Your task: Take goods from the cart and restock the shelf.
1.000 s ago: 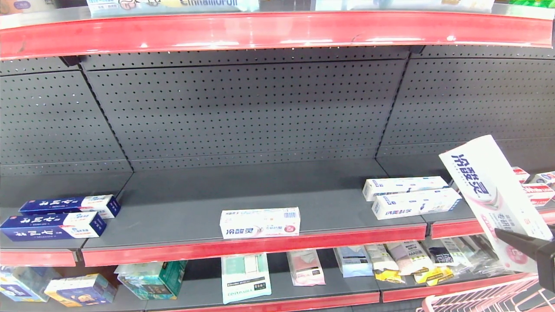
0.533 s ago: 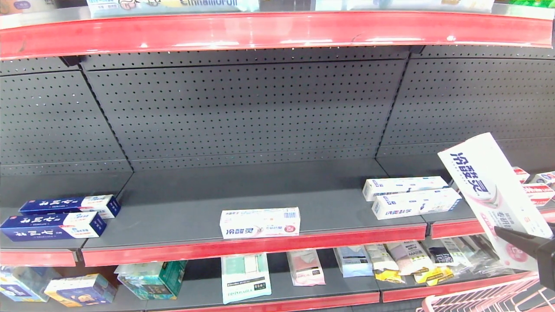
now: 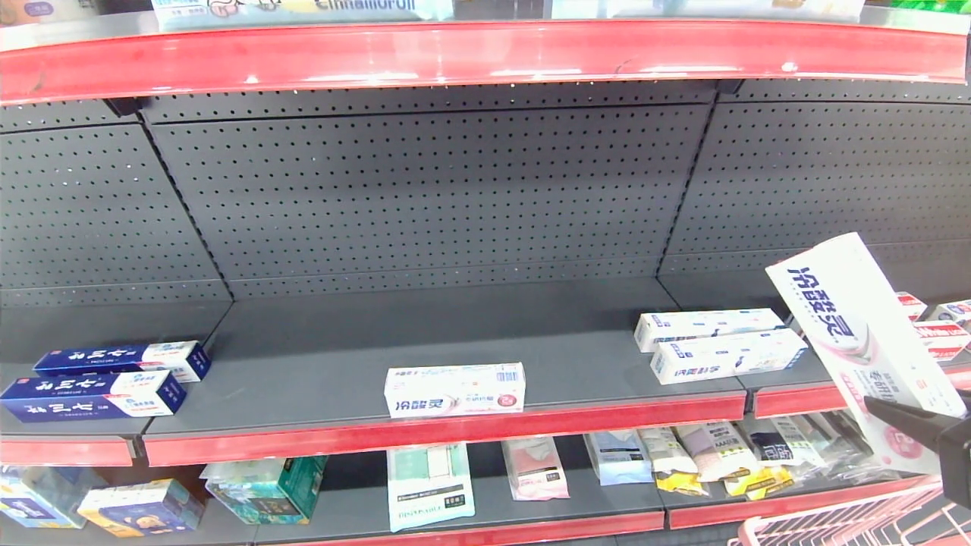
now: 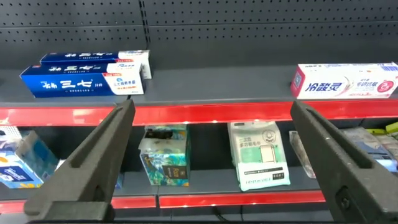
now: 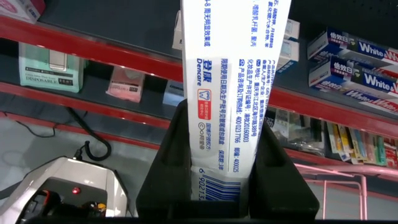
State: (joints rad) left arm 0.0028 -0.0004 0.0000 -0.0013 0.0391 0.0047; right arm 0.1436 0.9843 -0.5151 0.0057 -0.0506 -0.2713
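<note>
The right gripper (image 3: pixel 918 428) is closed on the held toothpaste box (image 3: pixel 861 334), a long white carton with pink markings. In the right wrist view, the two black fingers (image 5: pixel 171 155) of this gripper (image 5: pixel 224 162) press against the carton's opposite long faces. The barcode end of the carton (image 5: pixel 233 87) sits deep in the jaw. The greater part of its length projects out past the fingertips. From the head view the carton stands tilted, with its free upper end leaning toward the robot's left. It is held in the air above the pink wire cart (image 3: pixel 850 523) and in front of the right-hand section of the shelf (image 3: pixel 341 341). The left gripper (image 4: pixel 211 162) is spread wide and holds nothing. Its fingers (image 4: pixel 93 168) frame the red front strip of the shelf from a position in front of it. A matching box (image 3: pixel 454 390) lies flat at the front edge of the shelf's middle section, well apart from the held carton. Two blue boxes (image 3: pixel 106 379) lie side by side at the shelf's left end. Two white boxes (image 3: pixel 721 345) lie side by side near the held carton, on its left. Flat packets (image 3: pixel 535 466) lie on the lower level, beneath the red strip.
</note>
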